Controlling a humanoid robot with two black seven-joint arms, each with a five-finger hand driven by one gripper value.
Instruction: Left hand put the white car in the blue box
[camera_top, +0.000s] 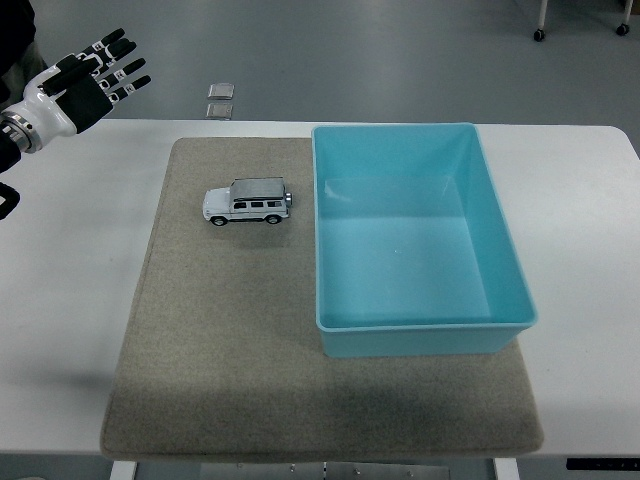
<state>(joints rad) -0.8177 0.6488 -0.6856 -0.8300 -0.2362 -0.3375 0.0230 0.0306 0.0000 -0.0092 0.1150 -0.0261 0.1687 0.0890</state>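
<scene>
A glossy white car (247, 202), smooth plastic blue box (420, 320), and rough felt-like mat (220, 340).

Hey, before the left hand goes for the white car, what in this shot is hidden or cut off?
Head view only:
- Left hand: its arm is cut off by the left edge.
- Right hand: out of frame entirely.
- White car: far side faces away from the camera.
- Blue box: it covers the mat beneath it.
- Two small grey objects beyond the table: too small to identify.
</scene>
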